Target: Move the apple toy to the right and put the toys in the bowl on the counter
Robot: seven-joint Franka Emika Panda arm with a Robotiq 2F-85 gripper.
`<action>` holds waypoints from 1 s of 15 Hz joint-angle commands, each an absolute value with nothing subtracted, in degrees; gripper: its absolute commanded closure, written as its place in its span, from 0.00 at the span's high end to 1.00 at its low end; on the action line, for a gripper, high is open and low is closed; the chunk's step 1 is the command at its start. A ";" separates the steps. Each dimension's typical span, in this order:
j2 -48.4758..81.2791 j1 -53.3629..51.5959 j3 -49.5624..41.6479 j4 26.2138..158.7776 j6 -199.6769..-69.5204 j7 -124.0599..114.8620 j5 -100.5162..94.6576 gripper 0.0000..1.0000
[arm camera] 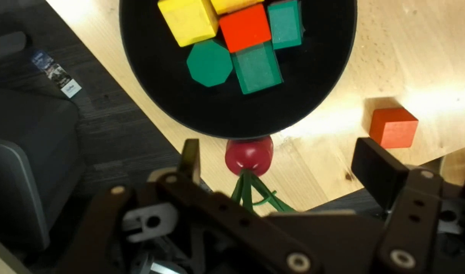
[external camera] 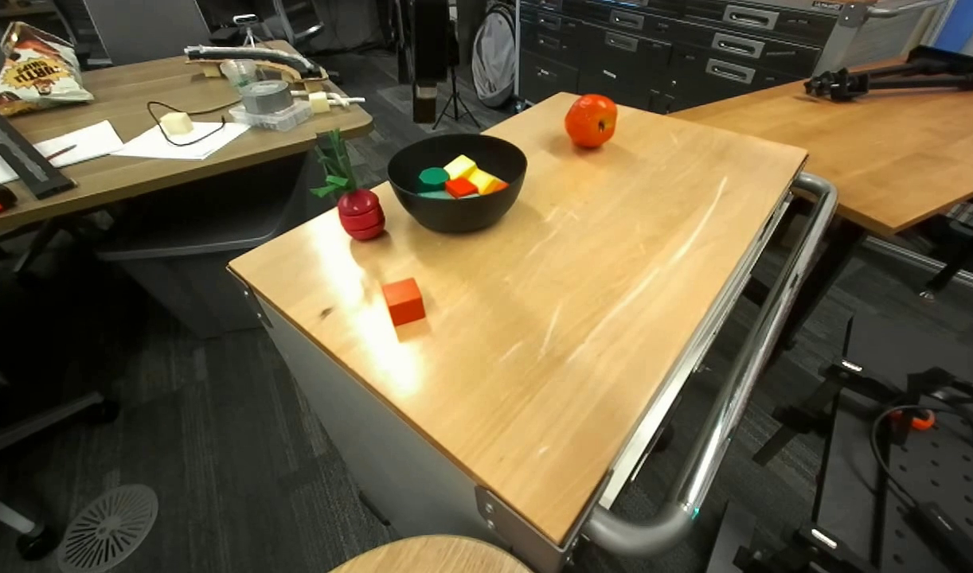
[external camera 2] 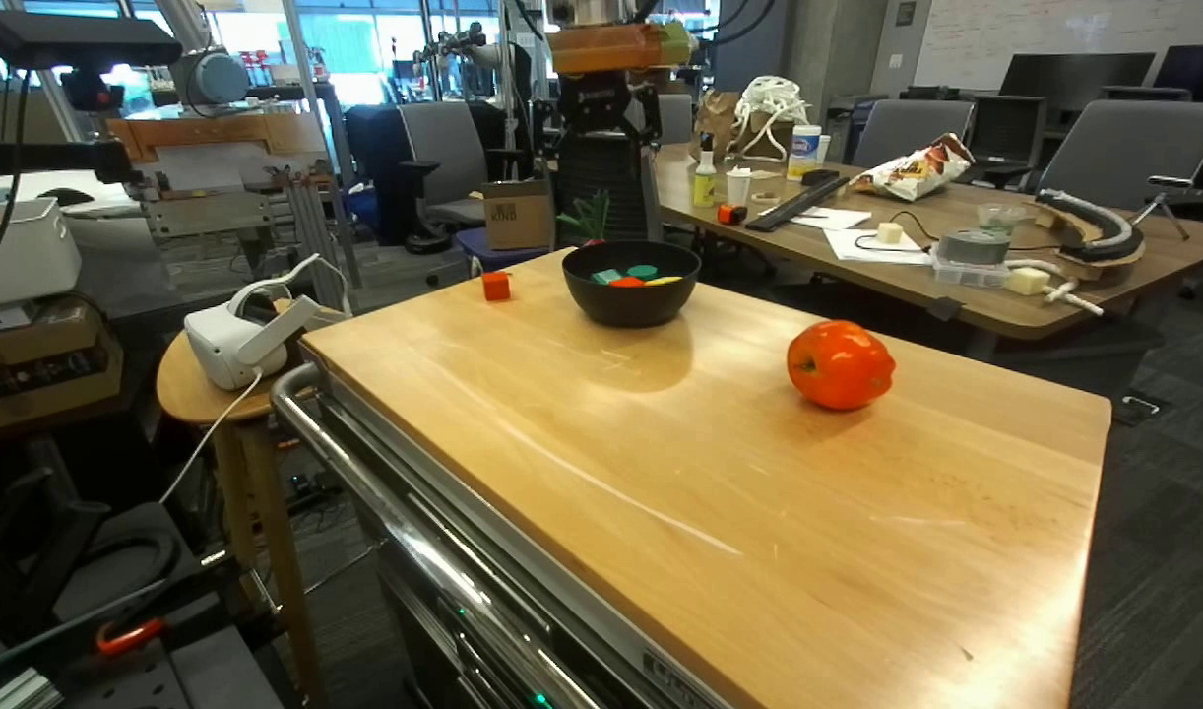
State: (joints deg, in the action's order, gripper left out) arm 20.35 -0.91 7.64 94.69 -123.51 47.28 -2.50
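Our hand (arm camera: 284,163) gapes, empty. Apple toy (external camera: 591,121), right of black bowl (external camera: 458,216) in both exterior views: we'd guess light, stiff, slick; pinch its widest sides.

In the exterior views, you can read "TURTLE CHIPS" on the bag (external camera: 37,73) — and "KIND" on the carton (external camera 2: 519,217) — while writing on the whiteboard (external camera 2: 1104,32) is too faint to read.

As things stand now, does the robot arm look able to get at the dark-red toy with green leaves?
Probably yes: in the wrist view, the gripper is open and the dark-red toy shows between its jaws. The bowl stands close beside it, so care seems needed.
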 commanded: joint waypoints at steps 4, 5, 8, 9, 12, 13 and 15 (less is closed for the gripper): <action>23.18 -1.69 6.73 89.97 -117.47 43.76 -6.10 1.00; 23.29 -1.69 6.95 90.09 -117.39 44.11 -5.89 1.00; 24.94 -1.10 6.89 89.46 -118.48 43.77 -4.86 1.00; 25.51 -0.64 7.02 89.21 -118.54 44.06 -3.93 1.00; 27.18 0.83 6.95 89.35 -121.19 44.02 -1.64 1.00; 27.88 1.39 7.03 89.32 -122.39 44.13 -0.72 1.00; 29.47 2.49 7.25 88.87 -124.31 44.30 0.96 1.00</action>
